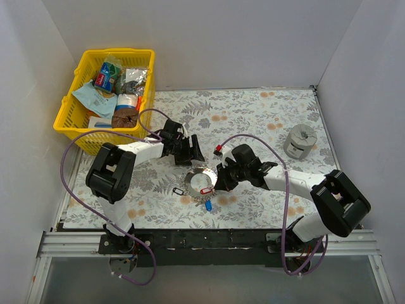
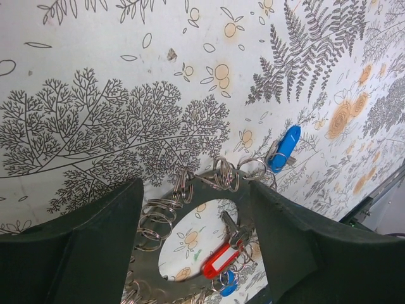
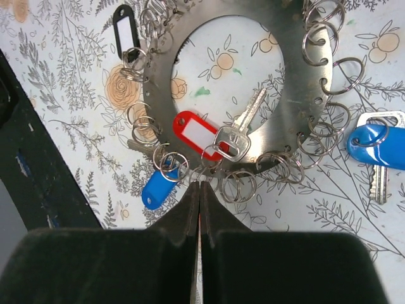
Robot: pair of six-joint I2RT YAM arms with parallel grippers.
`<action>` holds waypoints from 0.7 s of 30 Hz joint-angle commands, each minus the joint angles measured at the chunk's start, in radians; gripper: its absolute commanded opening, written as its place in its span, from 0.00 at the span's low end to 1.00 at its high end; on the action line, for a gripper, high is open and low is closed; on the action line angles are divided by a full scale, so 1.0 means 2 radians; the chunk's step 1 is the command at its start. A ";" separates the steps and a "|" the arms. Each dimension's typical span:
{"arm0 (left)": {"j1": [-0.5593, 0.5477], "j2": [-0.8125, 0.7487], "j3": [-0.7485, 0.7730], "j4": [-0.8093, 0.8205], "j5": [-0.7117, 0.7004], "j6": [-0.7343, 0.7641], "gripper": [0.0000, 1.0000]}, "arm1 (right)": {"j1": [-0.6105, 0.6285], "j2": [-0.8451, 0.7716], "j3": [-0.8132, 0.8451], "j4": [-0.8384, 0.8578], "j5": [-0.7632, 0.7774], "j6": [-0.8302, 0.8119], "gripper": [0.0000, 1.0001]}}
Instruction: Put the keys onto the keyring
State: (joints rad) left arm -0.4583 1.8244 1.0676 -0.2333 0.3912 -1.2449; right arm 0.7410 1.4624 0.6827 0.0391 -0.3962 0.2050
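A yellow basket [image 1: 120,52] of packets sits far left, and a grey cylinder [image 1: 299,140] far right. Between the arms lies the keyring [image 1: 201,179], with keys [image 3: 196,135] at its rim. The left gripper [image 2: 195,202] is just behind it, fingers spread. The right gripper [image 3: 199,199] is pressed closed at its edge.

The keyring [image 3: 302,120] lies on the table [image 1: 253,114] between left claw [image 1: 190,152] and right claw [image 1: 221,180], basket [image 1: 95,143] behind left, cylinder [image 1: 299,140] behind right.
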 commanded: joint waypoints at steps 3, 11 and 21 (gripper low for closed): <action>-0.006 -0.004 0.013 -0.021 -0.026 0.017 0.68 | 0.001 -0.046 -0.015 0.020 0.005 0.018 0.01; -0.007 -0.057 0.001 -0.036 -0.055 0.027 0.68 | 0.002 -0.066 -0.026 0.027 0.035 0.033 0.01; -0.008 -0.079 -0.031 -0.036 -0.064 0.027 0.69 | 0.001 -0.062 -0.040 0.034 0.043 0.044 0.01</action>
State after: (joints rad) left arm -0.4698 1.7031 1.0241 -0.2932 0.2760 -1.2041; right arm 0.7410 1.3502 0.6235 0.0628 -0.3161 0.2787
